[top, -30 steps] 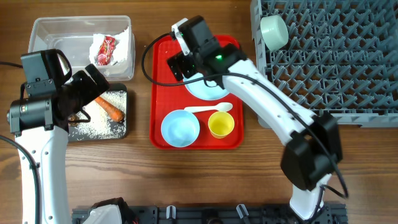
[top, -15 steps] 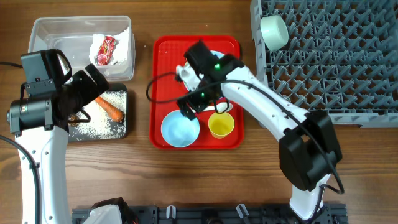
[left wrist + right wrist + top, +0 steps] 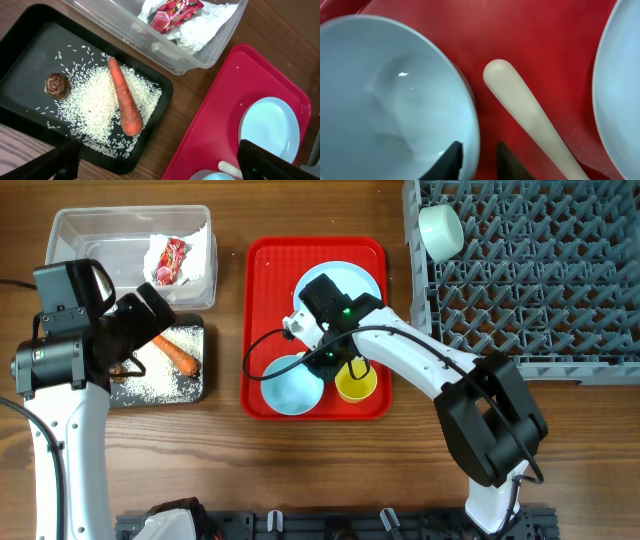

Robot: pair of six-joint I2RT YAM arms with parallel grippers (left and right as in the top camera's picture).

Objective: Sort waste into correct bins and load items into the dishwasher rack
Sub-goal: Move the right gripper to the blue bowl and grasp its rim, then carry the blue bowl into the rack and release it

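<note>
Wooden table (image 3: 230, 470), red tray (image 3: 262, 270) at its middle. The pale blue bowl (image 3: 395, 100) sits on the tray toward the table's near edge: glossy, round, empty, mouth straight up. The right gripper (image 3: 479, 155) is down on it, fingers parted, the rim between them. Just beside it, the white spoon (image 3: 520, 110) lies flat, its length running nearly straight left to right across the tray. The left gripper (image 3: 167, 160) hangs by the black tray (image 3: 20, 75) near the left edge, fingers spread wide and empty.

Glossy pale blue bowl (image 3: 395, 100), smooth white plastic spoon (image 3: 530, 119) and shiny red tray (image 3: 545, 30) are pictured against a grained wood surface (image 3: 200, 470).
</note>
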